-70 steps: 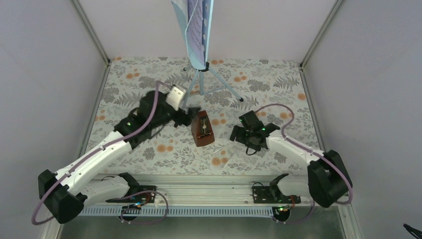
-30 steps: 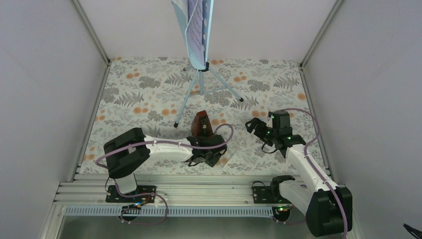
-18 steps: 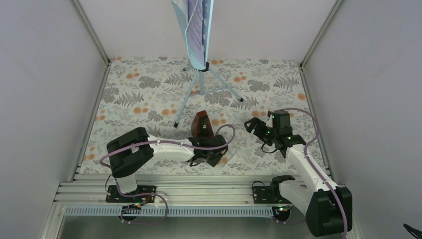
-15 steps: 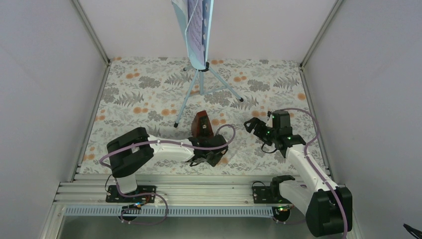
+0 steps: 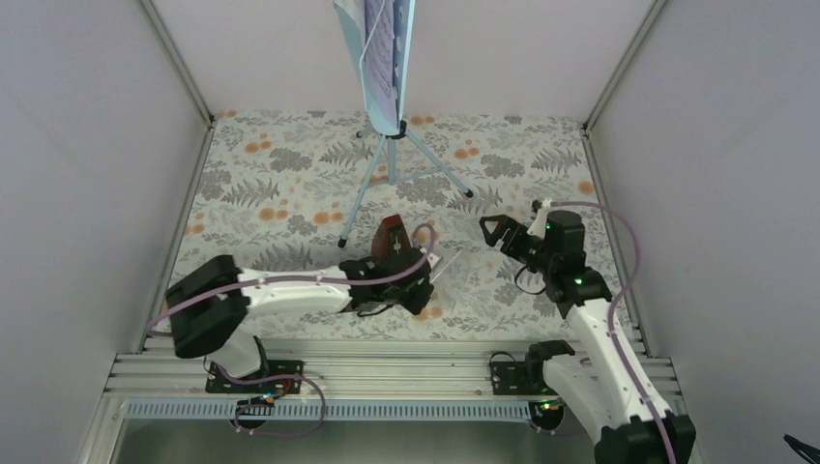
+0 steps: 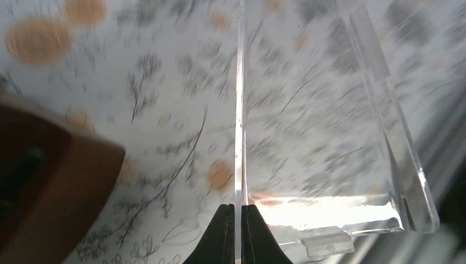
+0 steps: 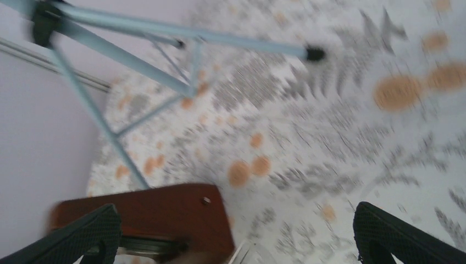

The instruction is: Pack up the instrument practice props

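Clear plastic cover (image 6: 319,137) pinched by left pincer (image 6: 235,215), arm stretched low beside metronome (image 5: 391,240), right pincer (image 5: 496,232) spread wide.

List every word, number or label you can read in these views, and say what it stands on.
No text can be read in any view.
sheet-music pages: the print is too small to read.
metronome: no legible marking, and it is blurred in the wrist views.
clear plastic piece: ridges only, no lettering.
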